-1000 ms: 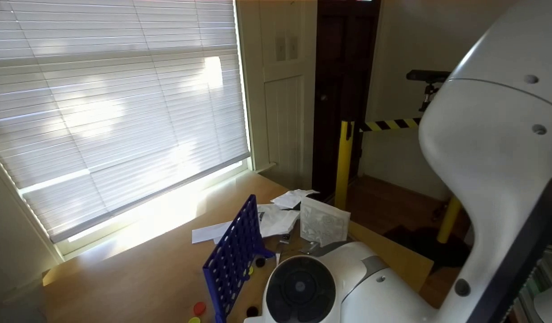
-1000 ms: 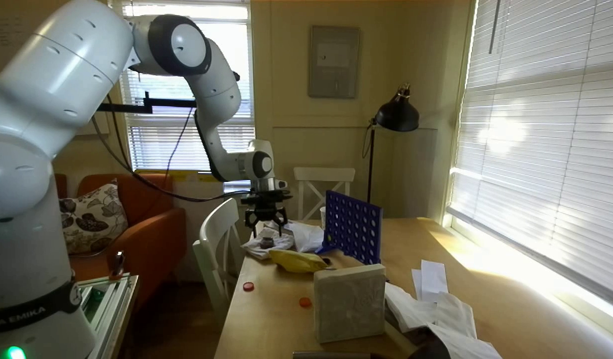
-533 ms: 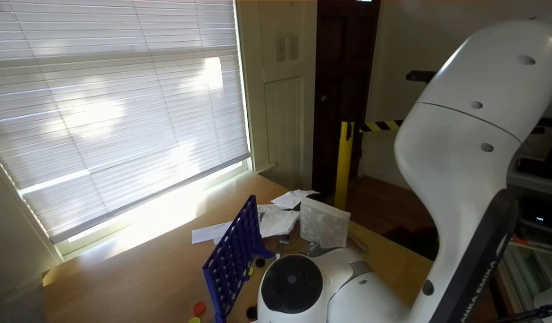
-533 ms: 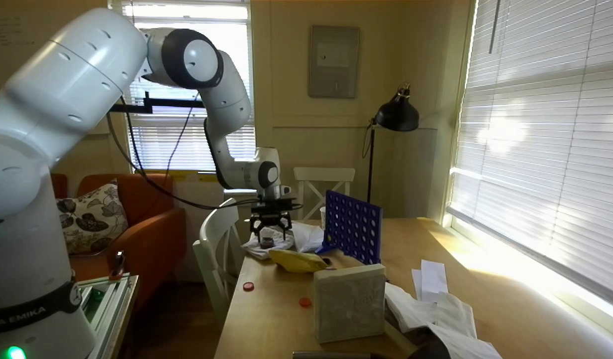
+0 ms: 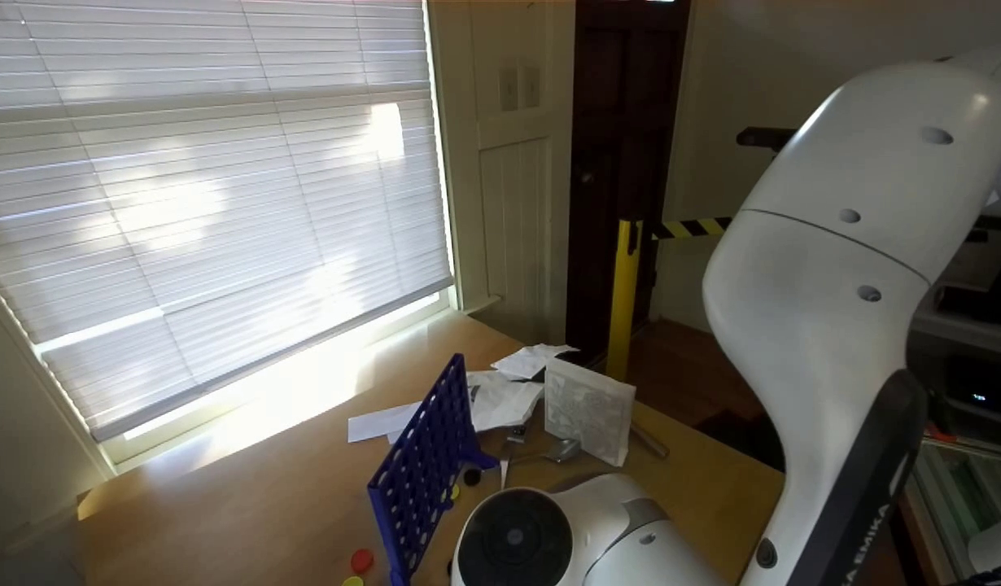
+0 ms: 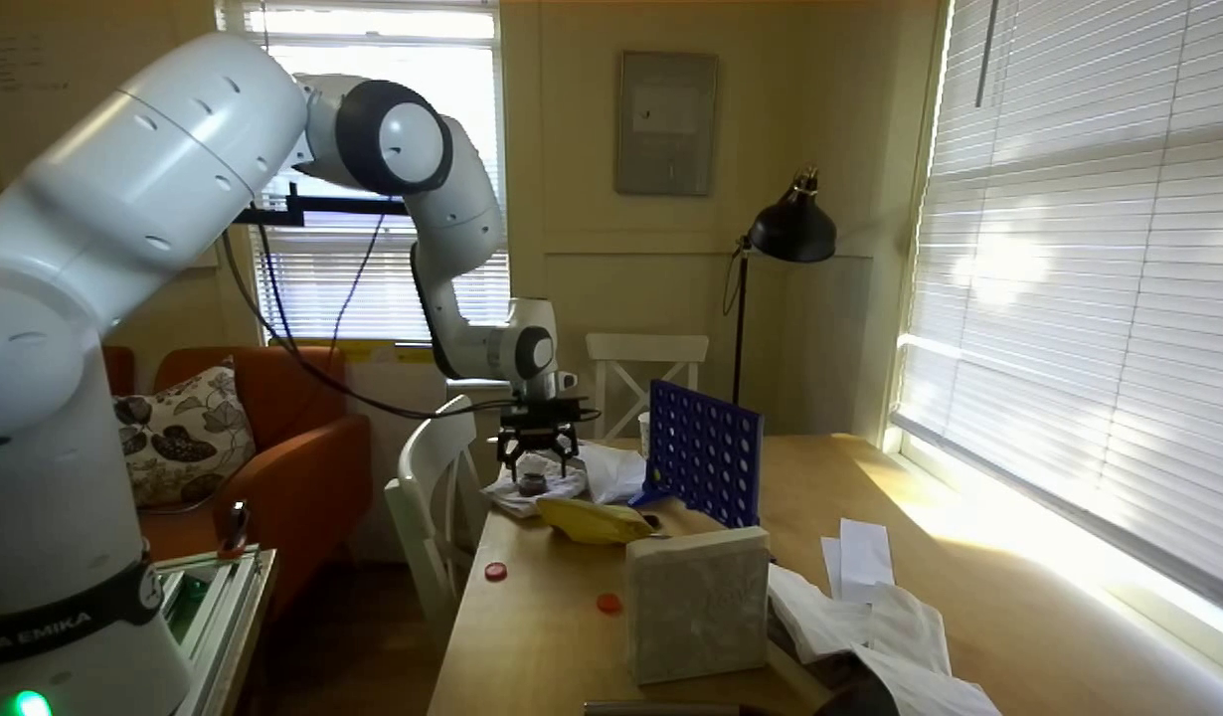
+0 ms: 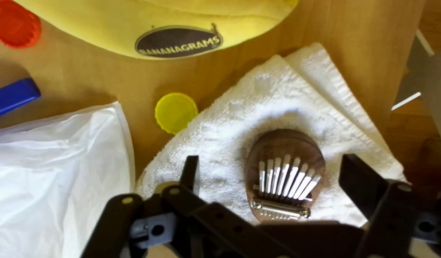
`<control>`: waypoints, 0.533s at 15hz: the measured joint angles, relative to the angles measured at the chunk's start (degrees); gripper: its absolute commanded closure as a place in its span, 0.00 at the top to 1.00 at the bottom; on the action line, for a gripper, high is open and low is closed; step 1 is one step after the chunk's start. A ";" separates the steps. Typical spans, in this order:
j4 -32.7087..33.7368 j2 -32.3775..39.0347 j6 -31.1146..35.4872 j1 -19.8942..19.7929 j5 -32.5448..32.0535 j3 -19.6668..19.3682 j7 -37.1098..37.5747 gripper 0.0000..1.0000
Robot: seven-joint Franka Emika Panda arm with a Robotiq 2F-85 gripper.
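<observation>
Wrist view: fingers (image 7: 360,176) stand apart, the thumb piano (image 7: 285,175) on the white towel (image 7: 220,143) framed between them, nearer one fingertip; centring before any closing looks advisable.

place: homelike living area | orange armchair (image 6: 313,482) | patterned cushion (image 6: 184,438) | white chair (image 6: 435,443) | black lamp (image 6: 792,231) | window blinds (image 5: 207,195)

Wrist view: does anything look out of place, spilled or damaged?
Nothing looks spilled or clearly damaged. A yellow disc by the towel and a red disc lie loose on the table, oddly scattered: they may belong to the blue grid in both exterior views.
</observation>
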 measured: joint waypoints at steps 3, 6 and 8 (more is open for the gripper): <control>1.61 2.02 0.00 -0.39 0.12 0.03 -0.25 1.00; 2.61 3.12 0.00 -0.56 0.13 0.03 -0.26 1.00; 3.17 3.38 -0.17 -0.32 0.13 0.03 -0.16 1.00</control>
